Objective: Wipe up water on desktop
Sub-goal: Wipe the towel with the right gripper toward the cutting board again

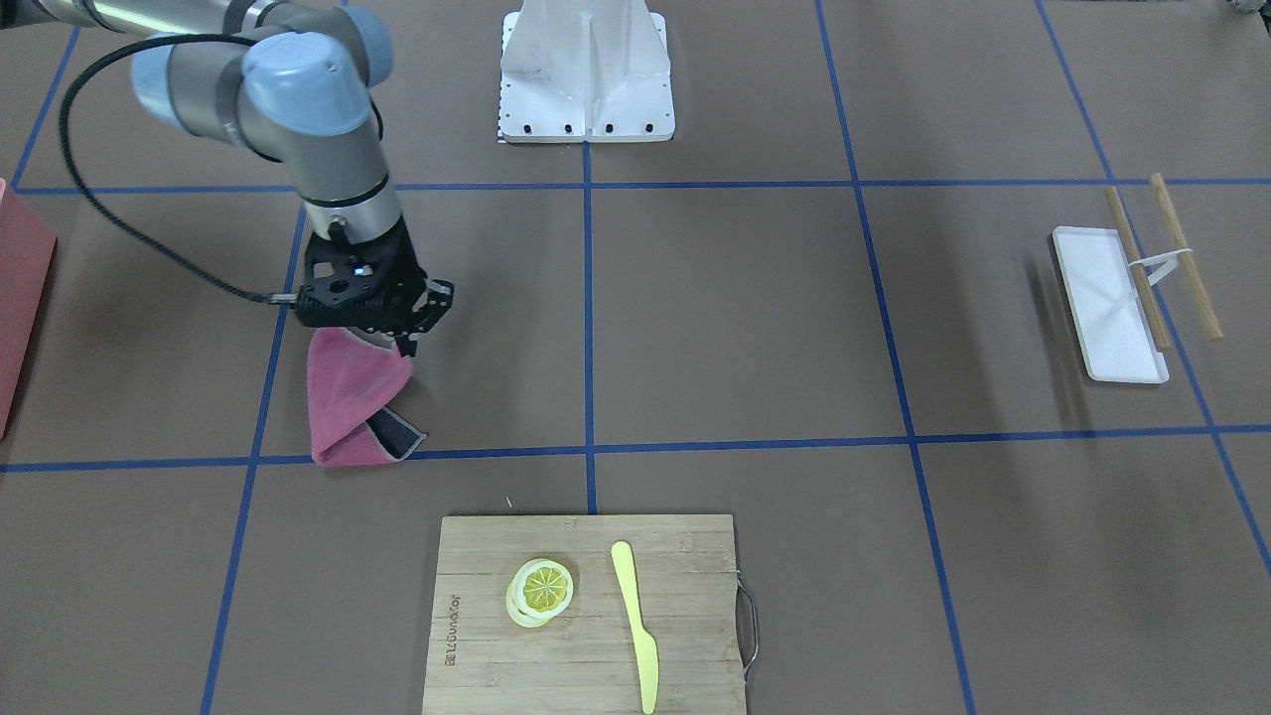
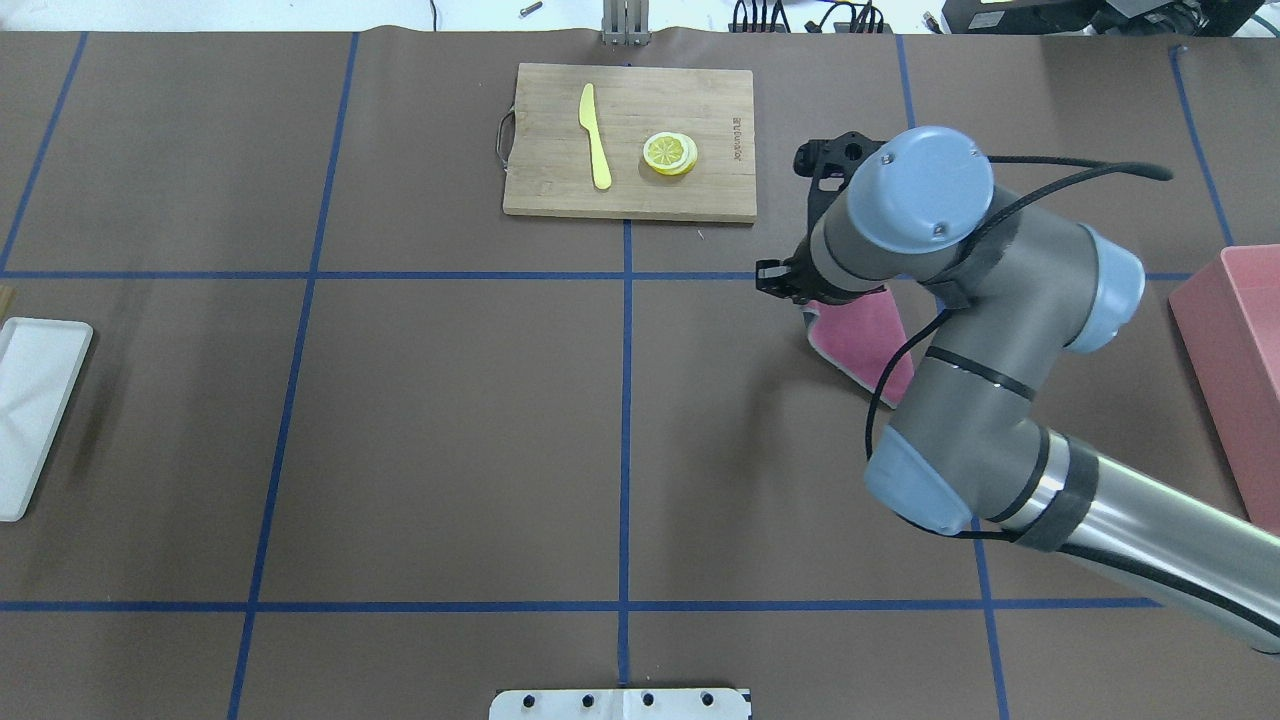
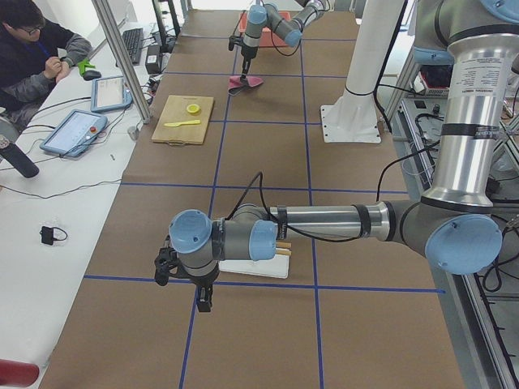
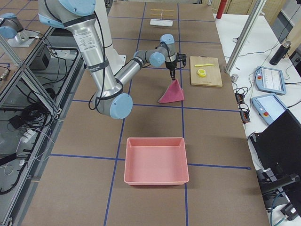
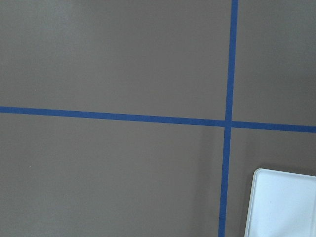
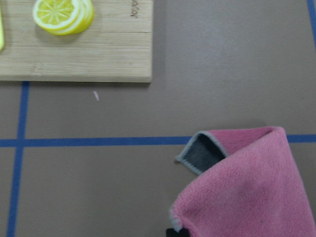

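Note:
The desktop (image 1: pixel 735 318) is a brown surface with blue tape lines; I see no water on it. My right gripper (image 1: pixel 405 341) is shut on the top corner of a pink cloth (image 1: pixel 348 392) with a grey underside. The cloth hangs from it, and its lower folds rest on the desktop by a tape line. The cloth also shows in the overhead view (image 2: pixel 860 335), the right side view (image 4: pixel 172 92) and the right wrist view (image 6: pixel 247 187). My left gripper (image 3: pixel 204 301) shows only in the left side view, hovering beside the white tray; I cannot tell whether it is open or shut.
A bamboo cutting board (image 1: pixel 496 645) with lemon slices (image 1: pixel 541 588) and a yellow knife (image 1: pixel 635 626) lies near the cloth. A white tray (image 1: pixel 1107 303) with chopsticks (image 1: pixel 1182 253) is far across. A pink bin (image 4: pixel 156 160) stands at the right end. The robot base (image 1: pixel 586 74) is behind.

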Tool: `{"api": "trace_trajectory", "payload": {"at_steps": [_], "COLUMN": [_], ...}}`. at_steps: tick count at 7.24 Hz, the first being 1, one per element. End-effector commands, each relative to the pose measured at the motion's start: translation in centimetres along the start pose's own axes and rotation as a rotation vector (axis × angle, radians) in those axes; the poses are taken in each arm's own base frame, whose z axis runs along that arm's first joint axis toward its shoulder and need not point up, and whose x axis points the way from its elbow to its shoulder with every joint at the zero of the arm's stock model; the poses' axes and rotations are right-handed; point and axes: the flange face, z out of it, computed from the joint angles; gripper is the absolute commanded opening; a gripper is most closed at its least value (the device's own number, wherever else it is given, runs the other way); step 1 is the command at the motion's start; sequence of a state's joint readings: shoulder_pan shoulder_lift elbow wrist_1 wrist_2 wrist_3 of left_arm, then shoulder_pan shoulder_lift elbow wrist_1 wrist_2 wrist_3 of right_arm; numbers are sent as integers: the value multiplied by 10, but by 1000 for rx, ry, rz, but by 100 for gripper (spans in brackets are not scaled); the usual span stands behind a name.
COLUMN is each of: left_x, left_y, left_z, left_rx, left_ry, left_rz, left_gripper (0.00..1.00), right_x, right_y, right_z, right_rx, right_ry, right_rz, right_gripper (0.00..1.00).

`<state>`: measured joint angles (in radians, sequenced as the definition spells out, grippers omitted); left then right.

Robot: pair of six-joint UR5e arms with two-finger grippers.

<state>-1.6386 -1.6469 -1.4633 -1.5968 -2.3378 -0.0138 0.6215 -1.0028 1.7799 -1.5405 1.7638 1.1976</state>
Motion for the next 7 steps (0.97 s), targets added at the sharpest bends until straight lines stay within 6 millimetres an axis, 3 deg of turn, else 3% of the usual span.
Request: {"api": "trace_trajectory", "payload": {"at_steps": [1, 5, 6, 7], "left_x": [0, -1, -1, -1], "left_y": [0, 0, 0, 0], "left_z": [0, 1, 1, 1], "left_rx": [-1, -3, -3, -3], "left_ry": [0, -2, -2, -2], "left_rz": [-2, -5, -6, -6], "left_gripper": [99, 99, 99, 99], "right_x": [-112, -235, -256, -258], "right_y": [27, 31, 26, 26], "right_z": [5, 2, 4, 4], "right_rx": [40, 58, 67, 72], "right_ry": [-28, -34, -19, -16], "right_rz": [134, 260, 291, 295], "right_gripper": [0, 0, 0, 0]}}
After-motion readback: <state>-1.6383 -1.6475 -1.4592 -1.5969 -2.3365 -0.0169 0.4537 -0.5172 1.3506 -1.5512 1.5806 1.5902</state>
